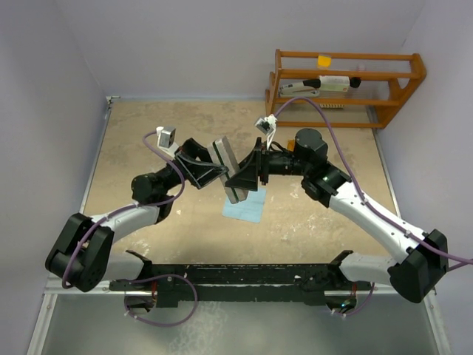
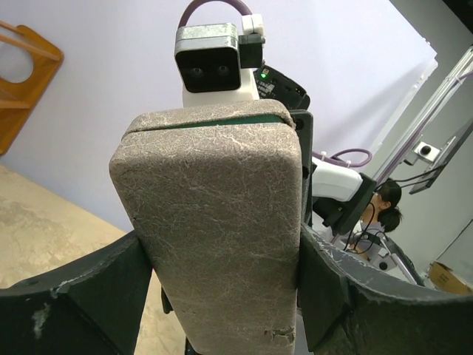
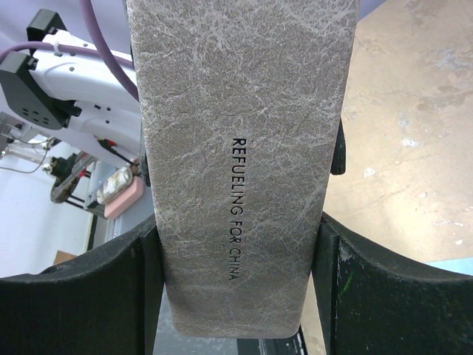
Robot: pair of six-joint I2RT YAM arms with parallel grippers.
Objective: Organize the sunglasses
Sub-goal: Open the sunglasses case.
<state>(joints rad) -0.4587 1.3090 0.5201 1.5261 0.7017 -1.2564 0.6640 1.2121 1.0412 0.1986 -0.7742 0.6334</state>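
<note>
Fingers: our left gripper [image 1: 214, 170] and right gripper [image 1: 244, 177] both clamp the grey case [image 1: 225, 157], held between them above the table [image 1: 148, 140] | Sunglasses: hidden, we cannot tell where | Case: closed, green seam showing, printed lettering | Around: light blue cloth [image 1: 247, 208] underneath; wooden rack [image 1: 347, 89] far right.

Arms angle inward; left gripper [image 1: 220, 171], right gripper [image 1: 238, 179] — both clamped on case [image 1: 224, 151]

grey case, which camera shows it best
Left wrist: the case fills the view, its top end and green lid seam visible. Right wrist shows one face with lettering, top cropped. Top view shows it small and distant.
</note>
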